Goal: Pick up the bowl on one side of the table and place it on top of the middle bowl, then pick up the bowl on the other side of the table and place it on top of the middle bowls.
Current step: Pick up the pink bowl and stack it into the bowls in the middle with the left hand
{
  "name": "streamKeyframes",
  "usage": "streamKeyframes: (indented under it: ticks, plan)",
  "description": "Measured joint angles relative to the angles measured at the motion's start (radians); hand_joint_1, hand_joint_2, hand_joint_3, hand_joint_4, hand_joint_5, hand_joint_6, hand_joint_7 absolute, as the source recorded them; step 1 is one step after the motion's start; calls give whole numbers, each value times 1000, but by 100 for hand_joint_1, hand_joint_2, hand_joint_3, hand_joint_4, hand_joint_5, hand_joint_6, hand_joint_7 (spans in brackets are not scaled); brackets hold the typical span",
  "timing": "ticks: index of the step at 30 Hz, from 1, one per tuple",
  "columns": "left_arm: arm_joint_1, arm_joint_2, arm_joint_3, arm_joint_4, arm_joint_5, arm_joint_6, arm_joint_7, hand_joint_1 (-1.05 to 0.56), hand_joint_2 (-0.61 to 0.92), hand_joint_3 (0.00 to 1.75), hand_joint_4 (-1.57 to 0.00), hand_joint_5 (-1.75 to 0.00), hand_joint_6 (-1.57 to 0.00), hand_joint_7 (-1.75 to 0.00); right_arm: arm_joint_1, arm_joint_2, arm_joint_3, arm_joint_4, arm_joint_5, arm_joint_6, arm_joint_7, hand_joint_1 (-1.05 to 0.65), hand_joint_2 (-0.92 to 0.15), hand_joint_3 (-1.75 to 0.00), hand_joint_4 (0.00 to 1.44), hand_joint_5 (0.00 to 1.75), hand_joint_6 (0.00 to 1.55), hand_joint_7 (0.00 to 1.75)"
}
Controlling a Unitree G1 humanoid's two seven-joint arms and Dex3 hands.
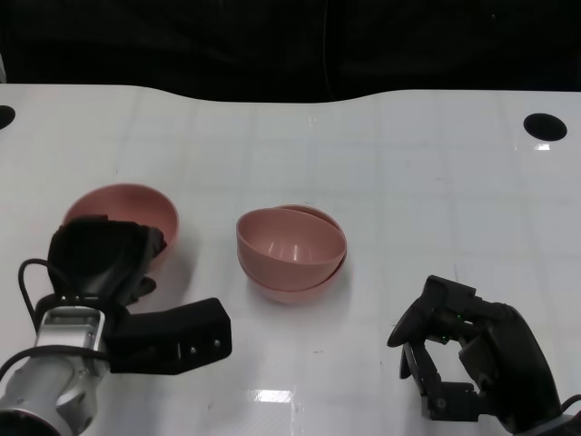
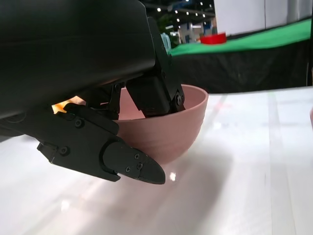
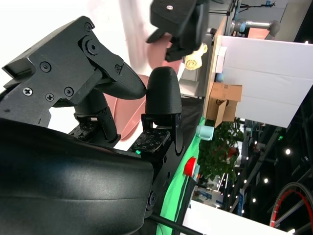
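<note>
Gripping side bowl rim, left hand, hidden overhead

Three pink bowls (two stacked, one apart), two black hands, one white table

text: none legible | bowls: plain pink, no marks | desk: plain white, no labels | hands: bare black shells, screw heads only | background boxes in right wrist view: print too small to read
</note>
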State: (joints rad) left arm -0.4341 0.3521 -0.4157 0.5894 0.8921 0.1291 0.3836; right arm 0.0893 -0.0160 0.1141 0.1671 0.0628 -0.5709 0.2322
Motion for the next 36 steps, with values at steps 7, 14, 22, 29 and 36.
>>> streamKeyframes:
  ticks: [7, 14, 22, 29, 36]
  plan:
    - [17, 27, 8, -66, -6, 5, -3, -30, 92, 4, -80, -175, -122, -4, 0, 3, 0, 0, -3, 4, -2, -12, -42, -134, 84, 164, 81, 131]
    - [17, 48, 12, -151, -6, -1, -42, -26, 92, 6, -82, -175, -76, -134, -8, 9, -1, 1, -8, 10, -2, -10, -43, -132, 84, 163, 81, 131]
    - [-6, 67, 24, -360, -5, -11, -179, -26, 92, 13, -83, -175, -74, -136, -16, 15, -2, 12, -12, 13, -6, -9, -43, -133, 86, 163, 82, 131]
    - [-26, 68, 45, -449, -44, -87, -233, -20, 88, 17, -88, -175, -71, -163, -19, 16, -3, 16, -17, 13, -17, -8, -42, -136, 86, 163, 82, 130]
    - [-31, 46, 54, -465, -116, -195, -245, -20, 69, 53, -89, -175, -73, -160, -19, 15, -3, 16, -12, 19, -15, -10, -43, -134, 87, 163, 82, 130]
